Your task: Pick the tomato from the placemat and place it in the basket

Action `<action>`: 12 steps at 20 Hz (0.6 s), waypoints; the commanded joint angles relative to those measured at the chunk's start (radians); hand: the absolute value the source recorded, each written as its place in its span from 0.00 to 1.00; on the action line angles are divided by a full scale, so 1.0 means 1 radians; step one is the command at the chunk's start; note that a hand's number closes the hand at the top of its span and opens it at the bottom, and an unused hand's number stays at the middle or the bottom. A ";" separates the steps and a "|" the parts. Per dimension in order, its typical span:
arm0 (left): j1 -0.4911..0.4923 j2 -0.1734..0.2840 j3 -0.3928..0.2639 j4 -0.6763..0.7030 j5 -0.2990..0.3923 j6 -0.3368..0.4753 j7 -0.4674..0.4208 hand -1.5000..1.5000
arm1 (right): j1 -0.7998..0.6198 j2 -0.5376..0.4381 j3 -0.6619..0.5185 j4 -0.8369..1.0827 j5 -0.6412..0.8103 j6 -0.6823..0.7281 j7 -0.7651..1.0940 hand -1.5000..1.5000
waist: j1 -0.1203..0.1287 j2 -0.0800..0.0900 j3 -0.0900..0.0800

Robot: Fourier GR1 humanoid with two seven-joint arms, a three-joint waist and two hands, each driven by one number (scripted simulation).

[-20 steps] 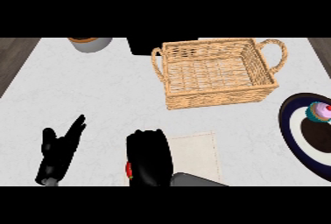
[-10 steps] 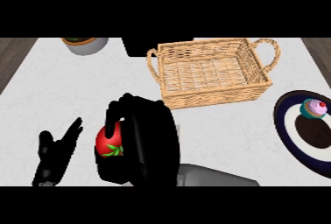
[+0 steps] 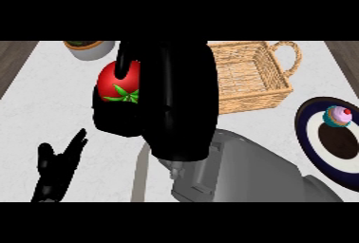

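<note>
A red tomato with a green stem sits in my right hand, whose fingers and thumb curl round it. The hand is raised high toward the head view and hides much of the counter. It hangs left of the wicker basket, which stands at the back right with its handle to the right. Only a thin strip of the beige placemat shows below the hand, beside the grey forearm. My left hand rests open at the lower left, fingers straight.
A dark plate with a pink cupcake lies at the right edge. A grey plant pot stands at the back left. The white counter ends in dark wood strips at both sides.
My right hand has lifted the tomato off the placemat, risen closer to the view and moved back. The left hand has barely moved.
</note>
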 commanded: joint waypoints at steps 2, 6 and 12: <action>0.034 -0.033 -0.029 0.050 -0.019 0.017 0.038 0.50 | -0.070 -0.006 -0.152 0.013 -0.025 0.119 0.144 1.00 | -0.016 0.008 -0.008; 0.040 0.009 0.004 0.015 0.017 -0.037 0.039 0.50 | -0.117 -0.006 -0.244 0.175 -0.041 0.098 0.051 1.00 | 0.008 0.014 -0.008; 0.012 -0.064 -0.026 0.072 -0.028 0.008 0.007 0.50 | -0.099 -0.095 -0.326 0.222 -0.093 0.157 -0.092 1.00 | -0.005 0.016 -0.008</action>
